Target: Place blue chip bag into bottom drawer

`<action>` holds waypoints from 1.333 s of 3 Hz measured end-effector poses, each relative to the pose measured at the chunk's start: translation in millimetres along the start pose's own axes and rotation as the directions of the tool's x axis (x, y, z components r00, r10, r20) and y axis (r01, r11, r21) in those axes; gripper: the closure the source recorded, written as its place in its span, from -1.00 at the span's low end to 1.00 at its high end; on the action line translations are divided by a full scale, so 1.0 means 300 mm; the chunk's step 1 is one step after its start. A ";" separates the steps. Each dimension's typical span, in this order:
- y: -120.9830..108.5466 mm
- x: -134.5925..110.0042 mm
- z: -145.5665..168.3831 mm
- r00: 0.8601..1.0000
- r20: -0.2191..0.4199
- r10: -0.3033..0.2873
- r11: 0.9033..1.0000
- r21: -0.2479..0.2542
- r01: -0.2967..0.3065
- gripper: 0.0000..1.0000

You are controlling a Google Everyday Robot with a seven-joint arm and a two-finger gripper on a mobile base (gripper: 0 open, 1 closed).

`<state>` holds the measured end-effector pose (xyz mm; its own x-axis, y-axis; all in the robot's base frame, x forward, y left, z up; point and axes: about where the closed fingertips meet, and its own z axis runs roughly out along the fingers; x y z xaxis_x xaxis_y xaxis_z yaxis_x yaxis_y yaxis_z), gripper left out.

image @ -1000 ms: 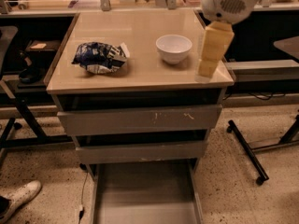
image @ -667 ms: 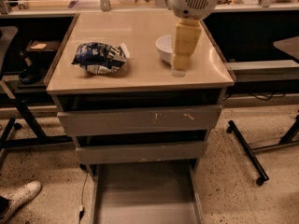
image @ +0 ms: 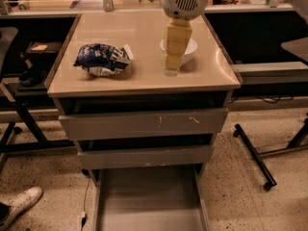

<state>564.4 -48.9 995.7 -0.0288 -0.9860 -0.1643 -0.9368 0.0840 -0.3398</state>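
Observation:
The blue chip bag (image: 103, 59) lies on the left part of the tan cabinet top (image: 144, 78), wrinkled, with white patches. The bottom drawer (image: 150, 201) is pulled out toward me at the bottom of the view, a long grey tray with a bare floor. My gripper (image: 172, 67) hangs from the white wrist housing (image: 186, 0) over the middle right of the top, its cream fingers pointing down in front of the white bowl (image: 191, 48). It is to the right of the bag and apart from it. It holds nothing that I can see.
The top drawer front (image: 144, 123) has orange scratch marks; the plain middle front (image: 144, 156) sits below it. A wheeled stand leg (image: 255, 158) lies on the floor at right. A white shoe (image: 21, 203) is at the lower left. Black desks flank the cabinet.
My gripper has moved left across the cabinet top, from the right edge to in front of the white bowl, nearer the bag. The bag and bowl have not moved.

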 end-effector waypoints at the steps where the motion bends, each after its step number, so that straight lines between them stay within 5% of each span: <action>1: -0.081 -0.122 0.072 0.998 0.022 -0.059 0.998 -0.005 0.059 -1.00; 2: -0.189 -0.278 0.142 0.991 0.064 -0.117 0.993 -0.001 0.117 -1.00; 4: -0.239 -0.301 0.217 0.989 0.119 -0.085 0.996 -0.027 0.089 -1.00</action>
<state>656.8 43.4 974.4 0.0925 -0.9653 -0.2444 -0.9447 -0.0075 -0.3279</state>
